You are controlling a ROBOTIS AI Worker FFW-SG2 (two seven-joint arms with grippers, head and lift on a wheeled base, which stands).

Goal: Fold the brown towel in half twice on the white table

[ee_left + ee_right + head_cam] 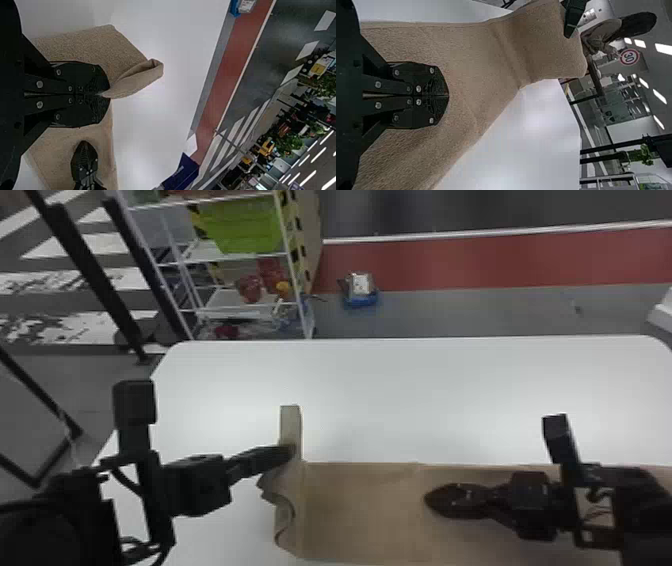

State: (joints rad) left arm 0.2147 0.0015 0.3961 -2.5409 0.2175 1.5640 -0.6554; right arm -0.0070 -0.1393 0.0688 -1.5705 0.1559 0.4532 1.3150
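In the head view my left gripper point(285, 452) is at the left end of the brown towel point(360, 510), where that end is raised and wavy. The left wrist view has my left gripper point(107, 95) shut on the towel point(136, 77), a folded corner sticking out past the fingertips. My right gripper point(429, 499) is over the middle of the towel in the head view. In the right wrist view my right gripper point(448, 95) is shut with nothing seen between its fingers, above the towel point(470, 63); whether it touches the cloth I cannot tell.
The white table point(400, 390) extends beyond the towel's far edge and to its left. A shelf rack with a green bin point(240, 225) stands behind the table's far left corner. On the floor past the table is a blue box point(360, 292).
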